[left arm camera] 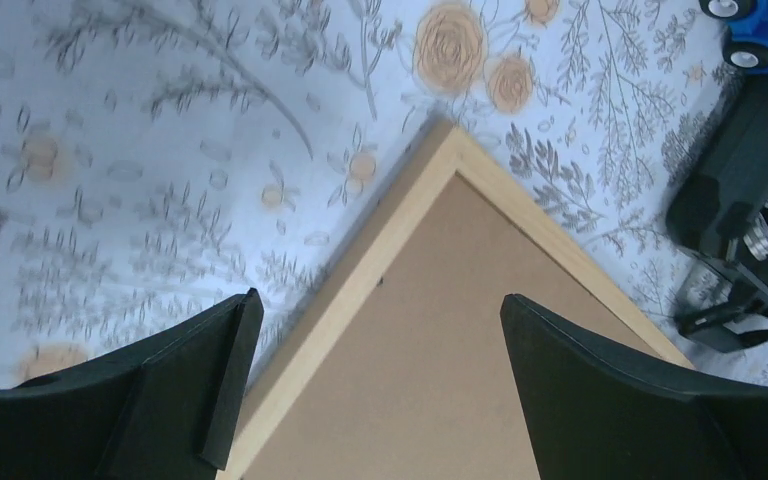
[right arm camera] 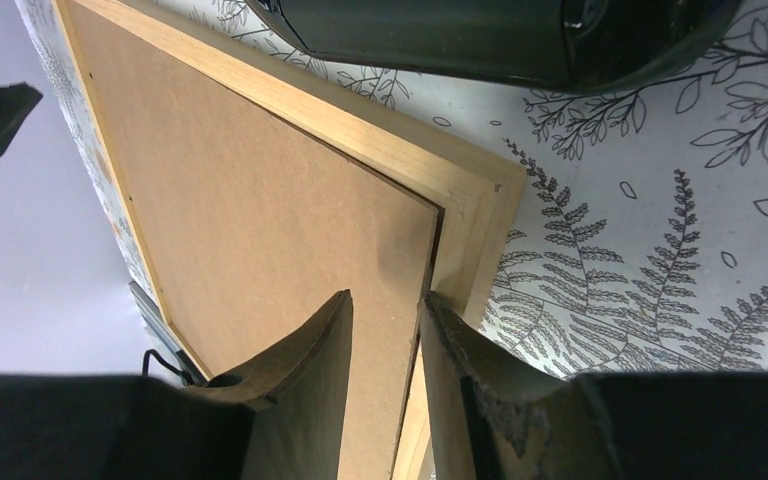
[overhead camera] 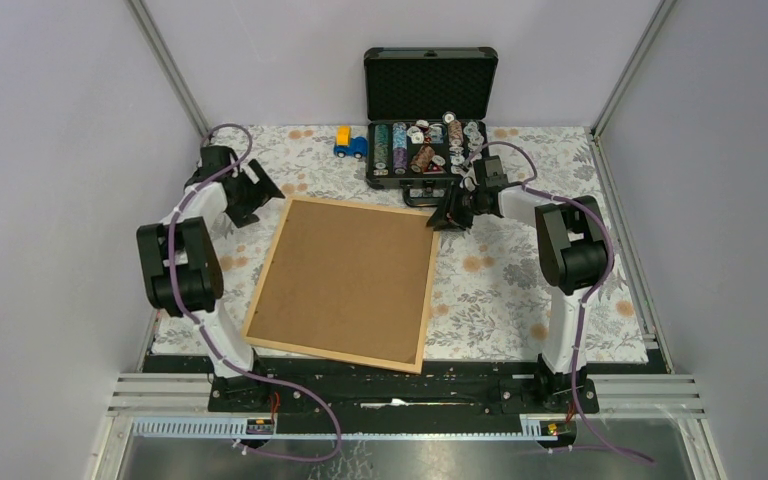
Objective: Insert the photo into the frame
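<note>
**A:** What is kept in containers here?

**B:** An open black case (overhead camera: 430,85) is seen at the far edge of the cloth (overhead camera: 520,290), with its lid stood upright. Chips (overhead camera: 422,158) are stacked in rows in its tray, and more are heaped loose on top. A toy car (overhead camera: 349,144) is parked on the cloth just left of the case. The frame (right arm camera: 360,130) is laid flat in the middle of the cloth and is filled by a brown backing (overhead camera: 345,275). The photo is not to be seen in any view.

**A:** How are the grippers set?

**B:** The left gripper (left arm camera: 380,320) is spread wide over the frame's far left corner, and nothing is held between its fingers. The right gripper (right arm camera: 387,305) is set at the far right corner with its fingers nearly together. One finger is placed over the backing and the other at the right rail. Whether the backing's edge is pinched cannot be told.

**A:** And the edges, and the room to move?

**B:** The frame is set slightly askew. Its far right corner is found just beside the case's front. Its near right corner is carried past the cloth's near edge. A thin dark gap is shown between backing and rail at the far right corner. A broad stretch of bare cloth is left between the frame and the right arm (overhead camera: 570,250). Only a narrow strip is left beside the left arm (overhead camera: 185,265).
</note>
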